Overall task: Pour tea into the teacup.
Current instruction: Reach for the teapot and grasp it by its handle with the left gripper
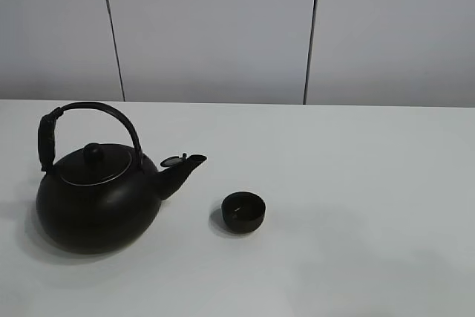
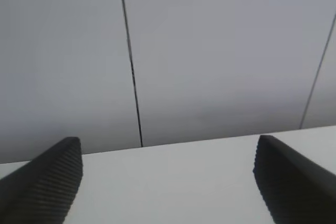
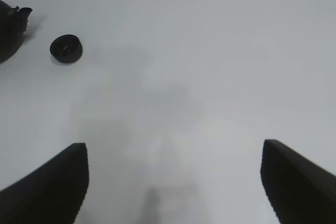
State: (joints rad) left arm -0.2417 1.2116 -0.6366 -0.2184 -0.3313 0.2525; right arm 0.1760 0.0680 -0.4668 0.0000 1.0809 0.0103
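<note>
A big round black kettle (image 1: 100, 194) with an arched handle stands on the left of the white table (image 1: 356, 183), its spout pointing right. The small matte-black teacup (image 1: 244, 211) sits just right of the spout, upright and apart from the kettle. Of my arms, only a dark sliver of the left gripper shows in the exterior high view, at the top left corner. My left gripper (image 2: 168, 174) is open and empty, with only the table's far edge and the wall between its fingers. My right gripper (image 3: 175, 179) is open and empty above bare table; the teacup (image 3: 66, 48) and the kettle's spout (image 3: 16, 19) lie far off from it.
A white panelled wall (image 1: 215, 27) with dark vertical seams stands behind the table. The table's far edge (image 2: 199, 142) shows in the left wrist view.
</note>
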